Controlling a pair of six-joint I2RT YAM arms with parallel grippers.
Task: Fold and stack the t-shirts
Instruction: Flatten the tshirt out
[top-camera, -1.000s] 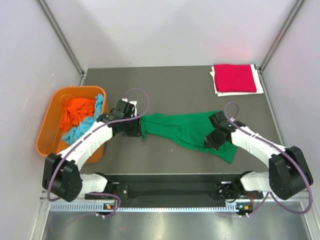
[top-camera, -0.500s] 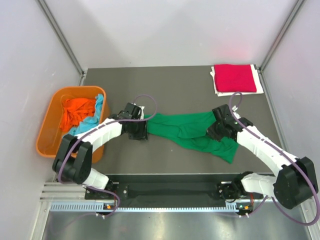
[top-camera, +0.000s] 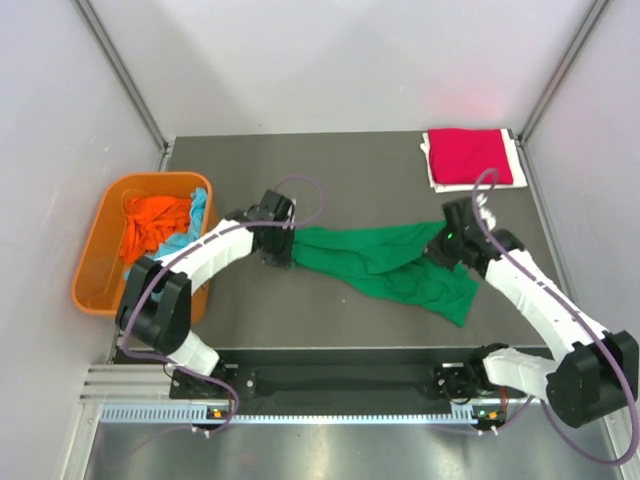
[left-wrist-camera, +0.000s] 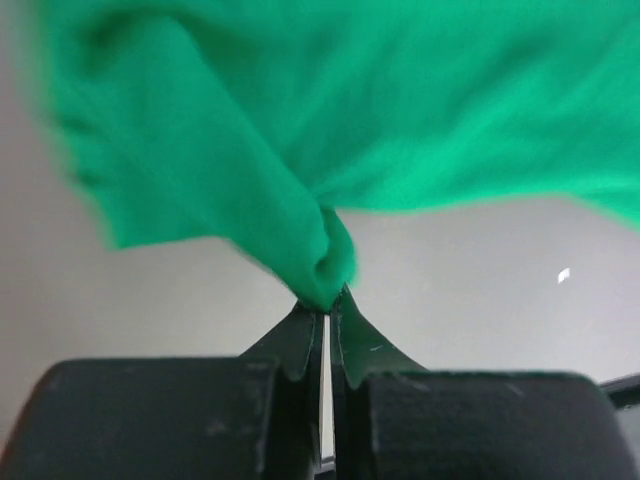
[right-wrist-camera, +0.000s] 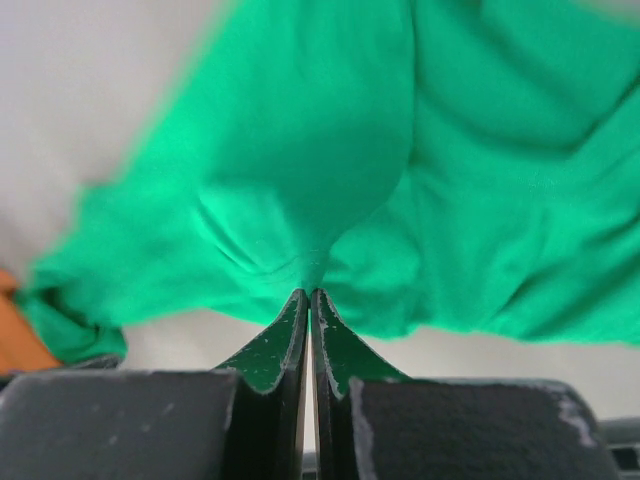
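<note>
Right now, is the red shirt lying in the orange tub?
No, the red shirt lies folded at the far right, well apart from the tub on the left.

The green t-shirt (top-camera: 372, 263) is soft matt cloth, the table (top-camera: 340, 170) smooth and matt, the orange tub (top-camera: 88, 285) smooth plastic.

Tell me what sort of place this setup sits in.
Probably a lab test cell, not a home: plain white walls box in a dark table, robot arms are bolted at its near edge, and shirts wait in an orange tub.
</note>
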